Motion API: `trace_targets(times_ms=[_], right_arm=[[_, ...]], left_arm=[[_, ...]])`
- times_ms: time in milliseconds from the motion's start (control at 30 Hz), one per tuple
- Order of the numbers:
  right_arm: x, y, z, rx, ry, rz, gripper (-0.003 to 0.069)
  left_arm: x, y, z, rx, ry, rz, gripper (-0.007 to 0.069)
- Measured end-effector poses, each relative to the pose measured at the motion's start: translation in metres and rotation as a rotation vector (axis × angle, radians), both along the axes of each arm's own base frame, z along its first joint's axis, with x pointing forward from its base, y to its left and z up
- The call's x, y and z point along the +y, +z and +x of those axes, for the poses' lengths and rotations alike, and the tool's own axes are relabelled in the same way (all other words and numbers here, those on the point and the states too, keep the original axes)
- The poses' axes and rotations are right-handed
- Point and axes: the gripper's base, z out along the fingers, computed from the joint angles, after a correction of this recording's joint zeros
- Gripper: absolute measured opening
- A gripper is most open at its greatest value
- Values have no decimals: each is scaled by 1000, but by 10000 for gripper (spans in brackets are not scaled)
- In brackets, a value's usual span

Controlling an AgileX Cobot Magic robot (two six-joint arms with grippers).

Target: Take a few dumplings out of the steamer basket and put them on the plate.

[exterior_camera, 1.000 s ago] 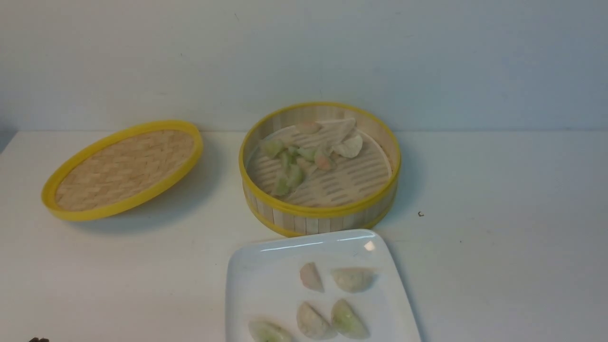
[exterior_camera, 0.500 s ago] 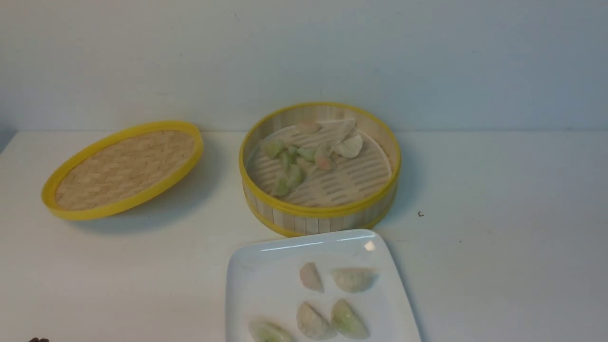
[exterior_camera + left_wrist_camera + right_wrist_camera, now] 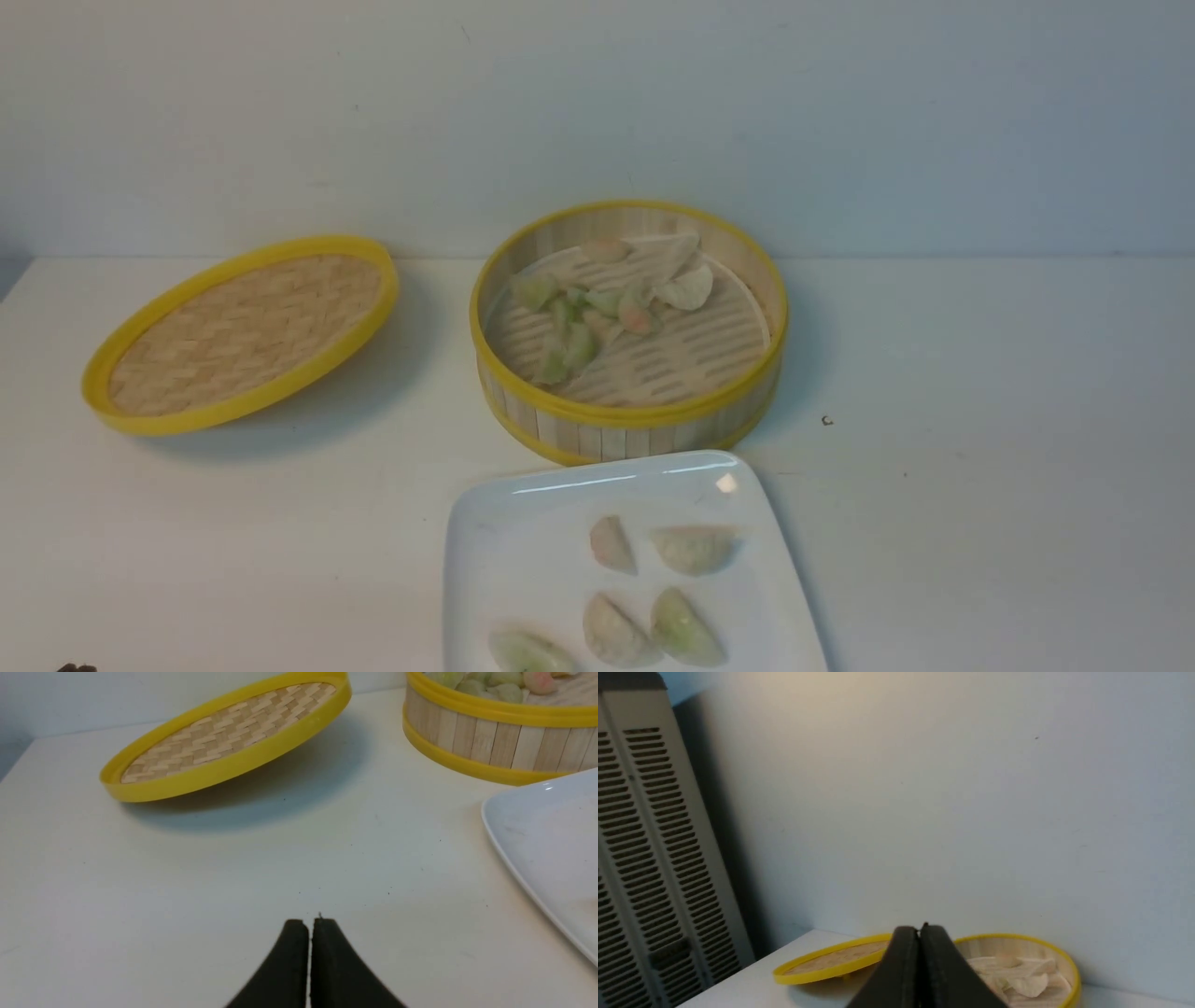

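The steamer basket (image 3: 627, 422) stands at the middle back of the table, with several green, white and pinkish dumplings (image 3: 597, 303) on its slatted floor. In front of it lies the white square plate (image 3: 509, 551), on which several dumplings (image 3: 693, 549) rest. Neither gripper shows in the front view. My left gripper (image 3: 310, 921) is shut and empty, low over bare table between the lid and the plate (image 3: 537, 830). Raised and pointing towards the wall, my right gripper (image 3: 919, 928) is shut and empty, with the steamer basket (image 3: 1057, 949) beyond it.
A shallow woven lid with a yellow rim (image 3: 245, 329) lies tilted at the back left, also shown as the lid (image 3: 224, 737) in the left wrist view. A slatted grey panel (image 3: 649, 858) stands beside the table in the right wrist view. A wall runs behind the table.
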Motion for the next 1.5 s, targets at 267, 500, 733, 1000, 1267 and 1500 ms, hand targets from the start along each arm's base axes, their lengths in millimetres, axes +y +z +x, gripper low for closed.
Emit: trace_targets(times_ms=[267,500,733,1000,1267,1500], right_arm=[[4,3,-3,-76,41,-45,-14],[9,-10,5,-78,-51,-107,-14],[17,-71,33,91,-389,-208,-14],[5,-161,53,359,-701,-273,-14],[4,-162,54,349,-727,-250,-14],[8,-161,54,336,-672,-258,-14]], left_arm=[[0,0,0,0,0,0,-6],[0,0,0,0,0,0,-6],[0,0,0,0,0,0,-6],[0,0,0,1,0,0,-6],[0,0,0,1,0,0,-6],[0,0,0,1,0,0,-6]])
